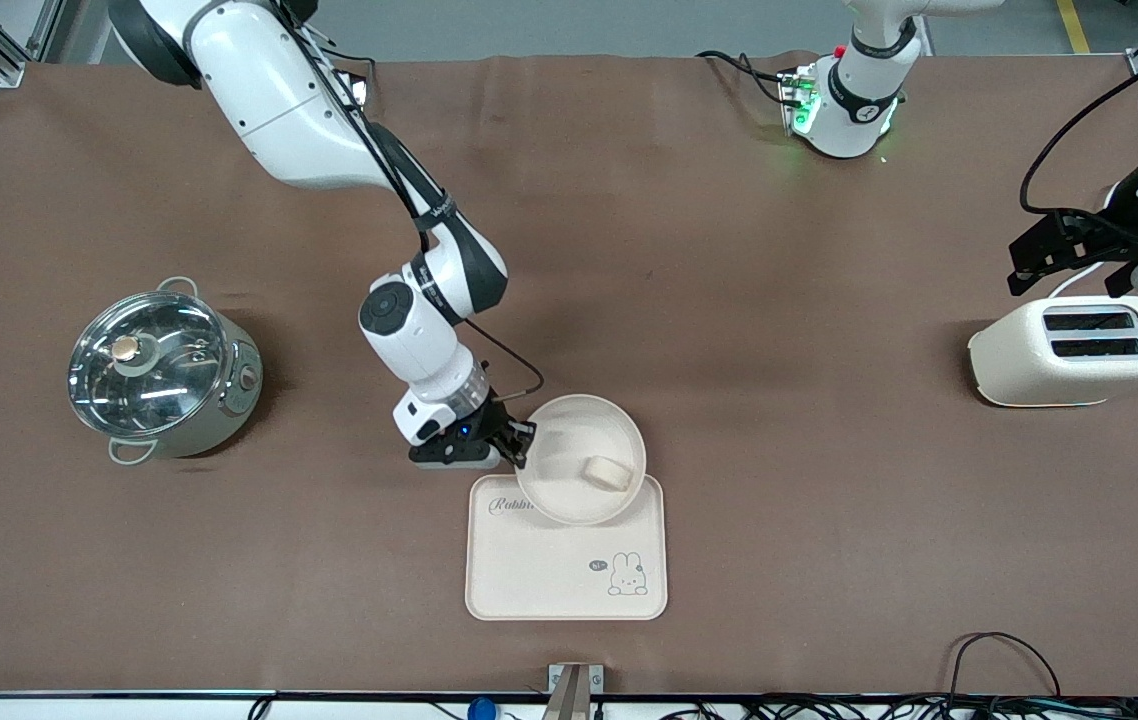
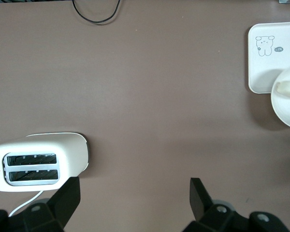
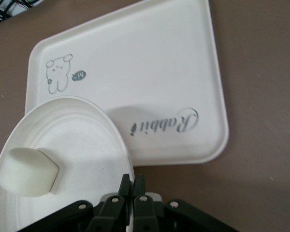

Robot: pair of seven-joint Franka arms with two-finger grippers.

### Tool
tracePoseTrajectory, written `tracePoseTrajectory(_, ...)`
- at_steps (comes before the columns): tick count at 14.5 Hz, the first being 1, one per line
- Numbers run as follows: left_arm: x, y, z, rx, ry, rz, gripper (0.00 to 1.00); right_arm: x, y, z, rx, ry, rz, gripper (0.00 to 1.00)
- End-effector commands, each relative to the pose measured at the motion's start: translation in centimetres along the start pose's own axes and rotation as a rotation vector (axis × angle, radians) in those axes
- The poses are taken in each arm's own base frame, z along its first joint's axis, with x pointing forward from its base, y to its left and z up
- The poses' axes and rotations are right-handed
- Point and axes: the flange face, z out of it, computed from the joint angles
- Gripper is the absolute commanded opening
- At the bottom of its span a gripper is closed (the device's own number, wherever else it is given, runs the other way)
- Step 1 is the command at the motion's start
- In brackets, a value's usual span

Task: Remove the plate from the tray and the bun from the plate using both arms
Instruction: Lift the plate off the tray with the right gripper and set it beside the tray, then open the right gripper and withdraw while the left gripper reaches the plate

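The round cream plate (image 1: 569,440) is held tilted over the farther edge of the rabbit tray (image 1: 549,565). The pale oval bun (image 1: 608,472) lies in the plate near its lower rim. My right gripper (image 1: 523,447) is shut on the plate's rim at the side toward the right arm's end. In the right wrist view the fingers (image 3: 133,186) pinch the rim of the plate (image 3: 82,140), with the bun (image 3: 28,171) inside. My left gripper (image 1: 1069,260) is open and empty, waiting above the toaster (image 1: 1077,350); its view shows it (image 2: 133,193) over bare table.
A steel pot with a glass lid (image 1: 161,375) stands toward the right arm's end. The cream toaster (image 2: 36,162) stands toward the left arm's end. A brown mat (image 1: 729,250) covers the table. Cables lie along the near edge (image 1: 999,650).
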Motion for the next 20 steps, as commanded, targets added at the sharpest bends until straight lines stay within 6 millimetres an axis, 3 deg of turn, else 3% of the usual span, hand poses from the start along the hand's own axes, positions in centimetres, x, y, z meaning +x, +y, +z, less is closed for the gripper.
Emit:
tracePoseTrajectory(1, 0.1, -0.1, -0.3, 0.005, -0.006, 0.005, 1.00, -4.5, 1.2, -2.4, 0.018, 0.001, -0.009, 0.00)
tracePoseTrajectory(4, 0.1, -0.1, -0.2, 0.006, -0.008, 0.005, 1.00, -7.2, 2.6, -1.5, 0.025, 0.027, -0.014, 0.00)
tracePoseTrajectory(6, 0.1, -0.1, -0.2, 0.006, -0.008, 0.003, 1.00, -9.2, 2.5, -1.2, 0.043, 0.033, -0.023, 0.00)
tracePoseTrajectory(8, 0.1, -0.1, -0.1, 0.006, -0.011, 0.003, 1.00, -9.9, 2.8, -1.0, 0.041, 0.028, -0.013, 0.04)
tracePoseTrajectory(9, 0.0, -0.1, -0.1, 0.004, -0.014, 0.003, 1.00, -9.9, 2.7, -1.0, 0.043, 0.030, -0.001, 0.26)
tracePoseTrajectory(10, 0.1, -0.1, 0.0, 0.004, -0.016, 0.003, 1.00, -9.8, 2.7, -1.1, 0.044, 0.029, 0.018, 0.63)
tracePoseTrajectory(11, 0.1, 0.0, 0.1, 0.004, -0.019, 0.003, 1.00, -9.8, 2.5, -1.2, 0.046, 0.031, 0.022, 0.69)
tracePoseTrajectory(15, 0.0, 0.1, 0.2, 0.003, -0.026, -0.002, 1.00, -7.3, 1.7, -3.8, 0.054, 0.045, 0.028, 0.97)
tracePoseTrajectory(17, -0.1, 0.4, 0.9, -0.008, -0.042, -0.004, 1.00, -4.4, 1.2, -6.7, 0.026, 0.002, 0.037, 1.00)
tracePoseTrajectory(19, 0.2, 2.1, 1.4, -0.060, -0.045, -0.035, 1.00, -1.9, 0.7, -11.0, -0.011, -0.049, 0.032, 1.00)
tracePoseTrajectory(20, 0.5, 5.4, 2.6, -0.076, -0.059, -0.033, 1.00, -0.4, 0.9, -13.3, -0.030, -0.072, 0.027, 1.00)
